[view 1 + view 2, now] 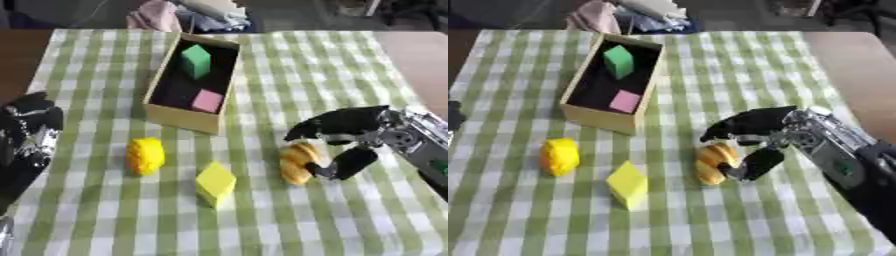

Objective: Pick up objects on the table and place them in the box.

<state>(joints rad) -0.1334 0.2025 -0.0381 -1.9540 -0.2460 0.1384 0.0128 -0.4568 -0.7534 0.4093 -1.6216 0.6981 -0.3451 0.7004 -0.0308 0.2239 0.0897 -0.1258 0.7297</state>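
Green block [196,60] and pink block [207,100] lie in the box [179,117], while the right robot hand [343,142] curls around an orange object [297,162] on the desk [350,75]; two yellow pieces remain.

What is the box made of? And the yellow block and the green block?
The box looks like cardboard or thin wood: plain tan, matte walls, dark inside. The yellow block on the cloth and the green block in the box look like foam or painted wood: flat, even colour with no shine. I can't tell which.
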